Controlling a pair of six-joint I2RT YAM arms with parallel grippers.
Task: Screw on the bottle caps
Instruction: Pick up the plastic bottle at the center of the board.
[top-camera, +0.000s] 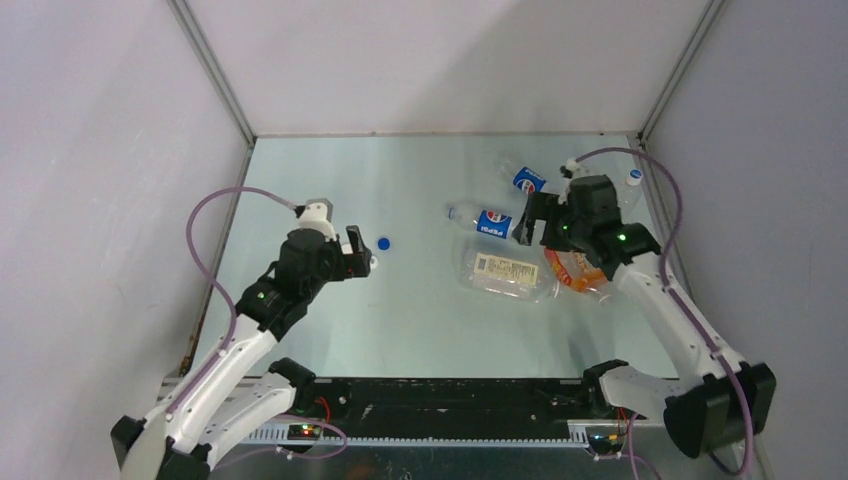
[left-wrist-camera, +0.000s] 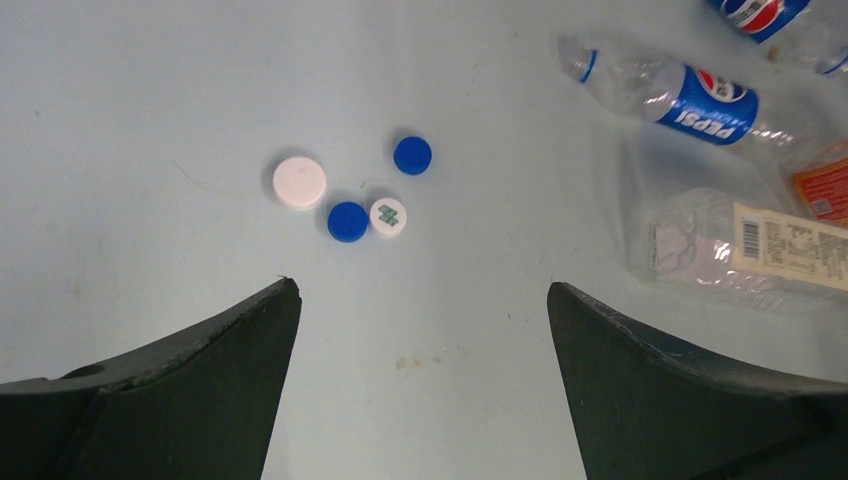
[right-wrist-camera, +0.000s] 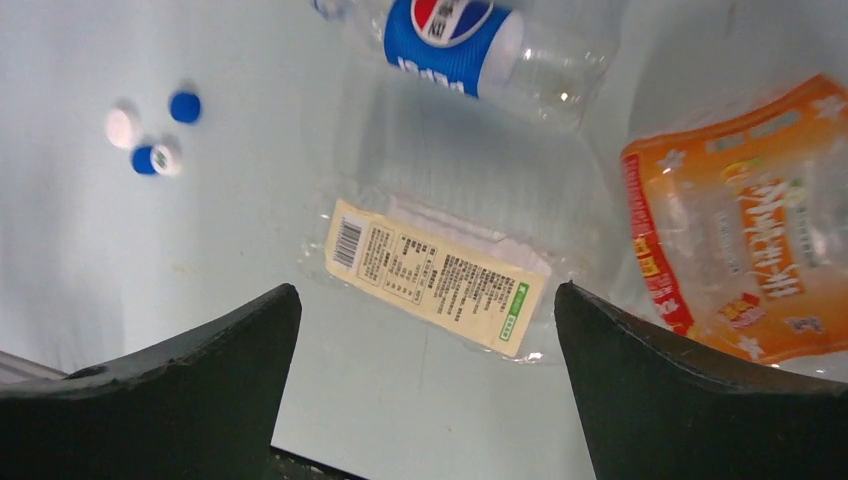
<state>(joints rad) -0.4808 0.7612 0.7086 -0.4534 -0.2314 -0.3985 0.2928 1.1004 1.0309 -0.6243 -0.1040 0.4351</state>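
Note:
Several bottle caps lie loose on the table ahead of my left gripper (left-wrist-camera: 422, 300): a plain white cap (left-wrist-camera: 299, 182), a blue cap (left-wrist-camera: 412, 155), a second blue cap (left-wrist-camera: 347, 221) and, touching it, a white cap with a green mark (left-wrist-camera: 387, 217). From above only one blue cap (top-camera: 384, 242) shows beside the left gripper (top-camera: 361, 254). The left gripper is open and empty. My right gripper (right-wrist-camera: 427, 300) is also open and empty, above the white-labelled bottle (right-wrist-camera: 440, 275). The same caps (right-wrist-camera: 184, 106) show far left in the right wrist view.
Clear bottles lie on their sides at the right: two Pepsi ones (top-camera: 490, 222) (top-camera: 527, 180), the white-labelled one (top-camera: 510, 270) and an orange-labelled one (top-camera: 575, 270). A clear bottle with a blue cap sits near the back right corner. Walls enclose the table (top-camera: 420, 330).

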